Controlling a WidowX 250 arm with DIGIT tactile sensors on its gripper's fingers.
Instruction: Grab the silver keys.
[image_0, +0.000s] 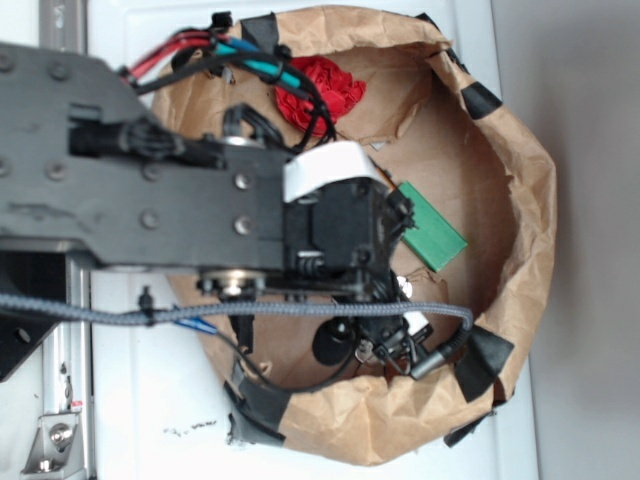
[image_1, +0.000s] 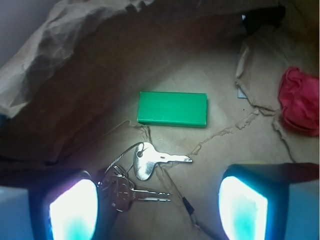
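The silver keys lie on the brown paper floor in the wrist view, on a thin wire ring. One key points right, and two stacked ones sit below it. My gripper is open and hovers over them. The keys lie between the fingers, close against the left finger and far from the right finger. A dark fob next to the left finger is mostly hidden. In the exterior view my arm covers the keys.
A green rectangular block lies just beyond the keys. A red crumpled cloth sits at the far right. The crinkled paper bag wall rings everything. Cables run across the arm.
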